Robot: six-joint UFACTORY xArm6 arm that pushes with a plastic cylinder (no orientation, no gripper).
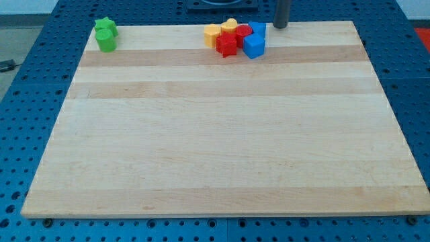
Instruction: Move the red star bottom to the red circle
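- So the red star is jammed into a tight cluster at the far edge of the counter, a bit right of centre. The red circle sits just behind it to the right, touching or nearly so.
- My tip is at the far edge, just right of the cluster, nearest the two blue blocks. No jaws on this rig, just a plain rod, so nothing to spread or pinch.
- Biggest risk imo: everything's packed together. A yellow block and an orange-yellow one crowd the star's far and left sides, so any push on the star probably drags neighbours along.
- Coming in from where I am, I'd hit the blue blocks first and shove the whole pile left, circle included.
- The cluster's right at the far edge too, so a sloppy shove could knock something off the board.
- The two green blocks in the far left corner are well apart, no worries there.
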